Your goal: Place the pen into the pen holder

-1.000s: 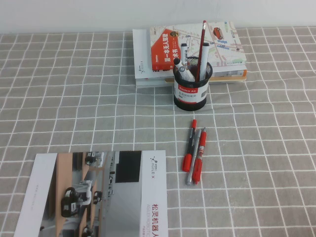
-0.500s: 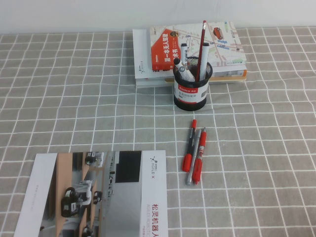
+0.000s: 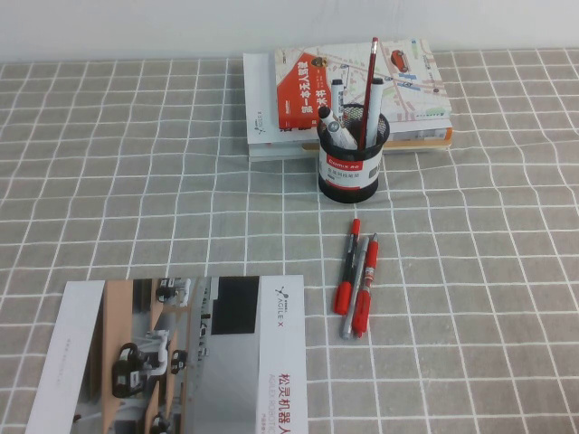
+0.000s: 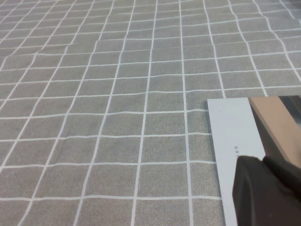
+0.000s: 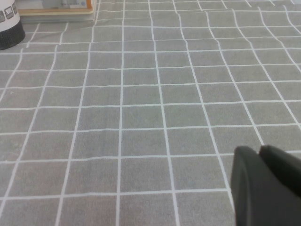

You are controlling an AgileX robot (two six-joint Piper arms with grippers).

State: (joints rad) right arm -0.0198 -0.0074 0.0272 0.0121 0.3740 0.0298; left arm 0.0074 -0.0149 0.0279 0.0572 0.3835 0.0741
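The pen (image 3: 366,284), mostly red with a short clear section, lies on the checked cloth as the rightmost of three pens side by side. Next to it lie an all-grey pen (image 3: 353,298) and a black-barrelled pen with red cap (image 3: 346,271). The pen holder (image 3: 352,163), a black mesh cup with a red-and-white label, stands just behind them and holds several markers and a red pencil. Its base shows in the right wrist view (image 5: 8,28). Neither arm shows in the high view. My left gripper (image 4: 263,162) hangs over a brochure, shut and empty. My right gripper (image 5: 260,151) is shut and empty over bare cloth.
A stack of books (image 3: 271,117) lies right behind the holder at the back. A brochure (image 3: 181,353) lies at the front left, and its corner shows in the left wrist view (image 4: 233,127). The grey checked tablecloth (image 3: 488,271) covers the table.
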